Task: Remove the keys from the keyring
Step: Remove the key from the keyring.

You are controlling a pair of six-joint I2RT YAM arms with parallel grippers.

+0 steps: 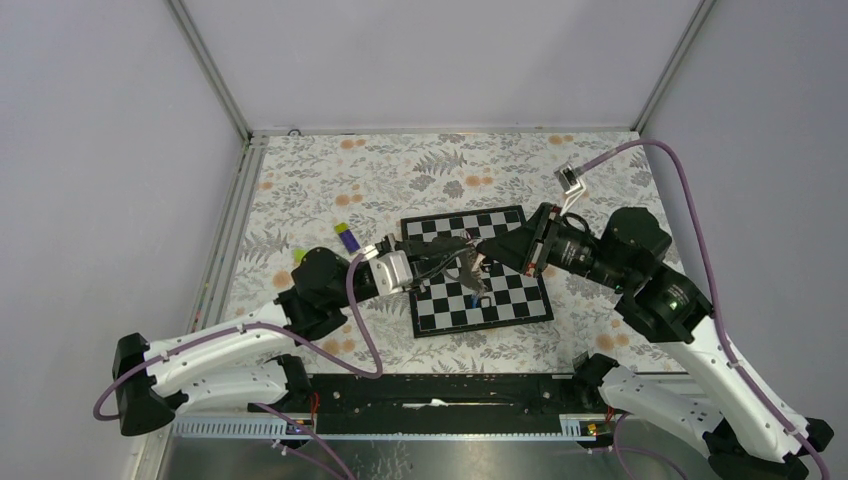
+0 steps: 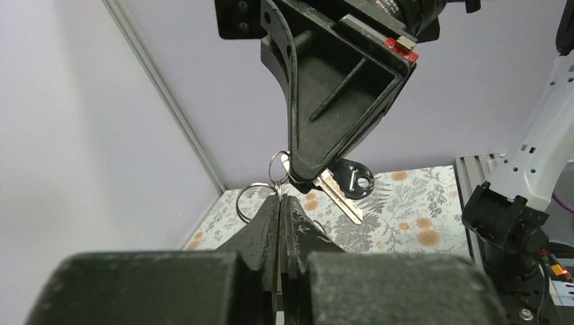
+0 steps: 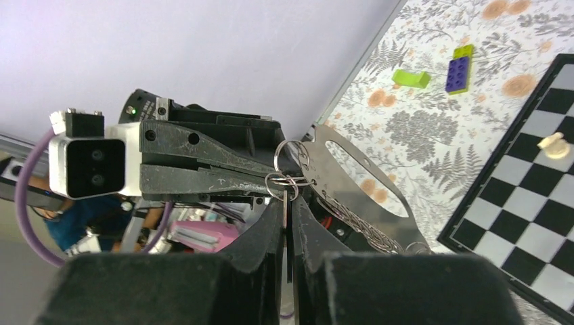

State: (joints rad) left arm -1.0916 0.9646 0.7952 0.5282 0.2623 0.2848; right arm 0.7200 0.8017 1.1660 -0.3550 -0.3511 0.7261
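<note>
Both grippers meet tip to tip above the chessboard [image 1: 500, 300]. My left gripper [image 2: 280, 198] is shut on a thin wire ring of the keyring [image 2: 252, 200]. More of its rings [image 3: 288, 179] show linked together at the jaw tips. My right gripper [image 3: 286, 202] is shut on a key [image 2: 340, 196] that has a black head and a silver blade. In the right wrist view the key is edge-on between the pads. A flat silver tag [image 3: 352, 169] and a chain [image 3: 362, 229] hang from the rings. In the top view the rest of the keyring [image 1: 476, 288] dangles under the left gripper [image 1: 452, 262] and right gripper [image 1: 482, 254].
A purple-and-yellow stick [image 1: 347, 237] and a lime-green piece [image 1: 299, 255] lie on the floral cloth left of the board. A pale pawn [image 3: 555, 145] stands on the board. Metal frame posts and grey walls close off the back and both sides.
</note>
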